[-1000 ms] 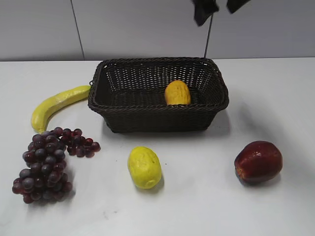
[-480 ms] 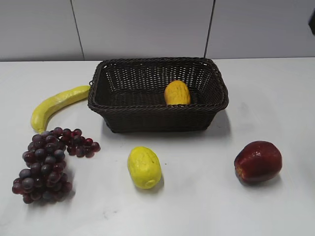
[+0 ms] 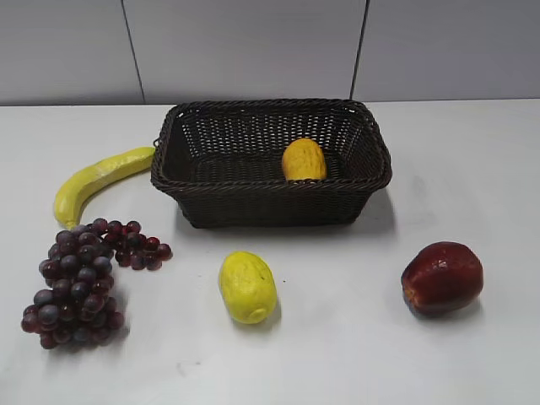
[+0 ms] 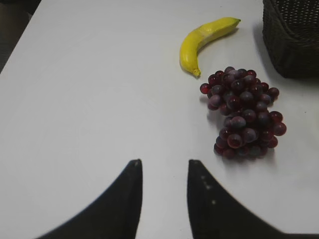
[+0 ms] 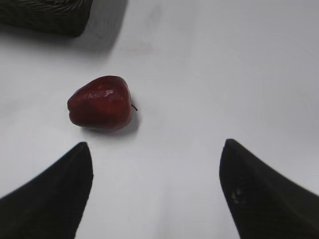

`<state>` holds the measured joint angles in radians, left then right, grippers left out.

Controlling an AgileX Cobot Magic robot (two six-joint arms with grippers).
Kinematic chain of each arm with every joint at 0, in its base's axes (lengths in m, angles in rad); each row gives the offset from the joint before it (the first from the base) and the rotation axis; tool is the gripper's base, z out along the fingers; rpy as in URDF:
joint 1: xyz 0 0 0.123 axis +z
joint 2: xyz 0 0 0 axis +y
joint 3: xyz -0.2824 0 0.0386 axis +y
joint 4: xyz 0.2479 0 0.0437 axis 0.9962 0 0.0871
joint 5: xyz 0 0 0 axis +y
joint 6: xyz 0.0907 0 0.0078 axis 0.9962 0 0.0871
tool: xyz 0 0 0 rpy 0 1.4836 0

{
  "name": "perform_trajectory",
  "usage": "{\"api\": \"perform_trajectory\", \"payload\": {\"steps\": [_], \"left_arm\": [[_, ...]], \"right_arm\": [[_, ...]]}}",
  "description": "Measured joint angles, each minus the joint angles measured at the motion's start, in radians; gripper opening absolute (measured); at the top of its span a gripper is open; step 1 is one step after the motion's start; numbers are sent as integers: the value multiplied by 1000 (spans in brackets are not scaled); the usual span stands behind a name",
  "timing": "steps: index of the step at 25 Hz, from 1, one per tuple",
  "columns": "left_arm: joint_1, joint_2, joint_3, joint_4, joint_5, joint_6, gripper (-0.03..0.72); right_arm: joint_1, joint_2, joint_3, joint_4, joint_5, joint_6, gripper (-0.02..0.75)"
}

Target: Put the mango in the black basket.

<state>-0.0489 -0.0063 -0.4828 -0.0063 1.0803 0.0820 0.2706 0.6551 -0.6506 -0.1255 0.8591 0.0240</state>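
The orange-yellow mango [image 3: 304,159] stands inside the black basket [image 3: 272,205] at the back middle of the table, near its right half. Neither gripper shows in the exterior view. In the left wrist view my left gripper [image 4: 164,163] is open and empty above bare table, left of the grapes, with a basket corner [image 4: 291,40] at the top right. In the right wrist view my right gripper [image 5: 157,147] is wide open and empty above the table, with the basket's edge [image 5: 47,15] at the top left.
A banana [image 3: 97,179] [image 4: 204,42] lies left of the basket. A bunch of dark grapes [image 3: 80,283] [image 4: 244,112] sits front left. A pale yellow lemon-like fruit [image 3: 247,287] lies in front of the basket. A red apple [image 3: 442,278] [image 5: 101,102] sits front right.
The dark gripper above the basket's right rear has moved right, out of the exterior view. The mango stays in the basket.
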Motion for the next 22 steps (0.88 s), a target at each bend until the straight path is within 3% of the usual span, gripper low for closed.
{"api": "perform_trajectory", "payload": {"steps": [10, 22], "left_arm": [[0, 0, 0, 0, 0, 0, 230], [0, 0, 0, 0, 0, 0, 230]], "right_arm": [[0, -441, 123, 1, 171, -24, 599], [0, -489, 147, 3, 182, -24, 593]]}}
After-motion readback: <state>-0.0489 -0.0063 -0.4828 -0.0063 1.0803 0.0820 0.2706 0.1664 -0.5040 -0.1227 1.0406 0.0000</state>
